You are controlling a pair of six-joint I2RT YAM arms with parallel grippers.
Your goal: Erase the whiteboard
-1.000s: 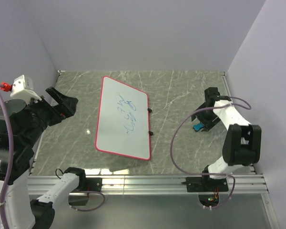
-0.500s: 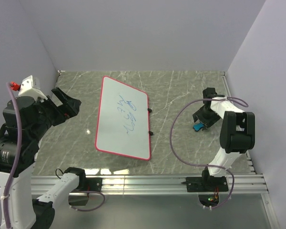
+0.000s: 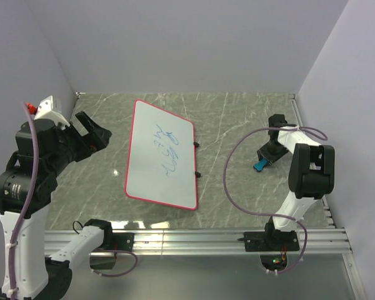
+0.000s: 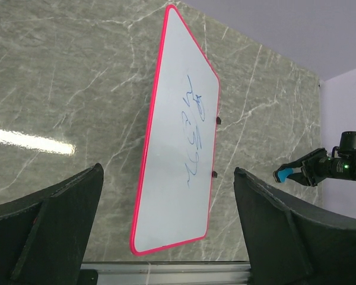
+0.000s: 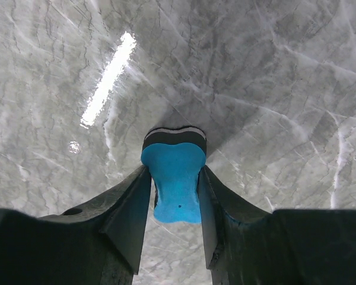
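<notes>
Top external: high, behind the arm bases, facing down over the counter (image 3: 237, 119).
Left wrist: raised at 9 o'clock, distant; shares the whiteboard (image 4: 184, 148) with top external.
Right wrist: at 3 o'clock, very close above the blue eraser (image 5: 175, 178).

Our left arm (image 3: 34, 159) stands raised at the left, the left jaws spread wide. Our right arm (image 3: 309, 172) folds low, the right jaws pinching the blue eraser (image 5: 177, 178).
</notes>
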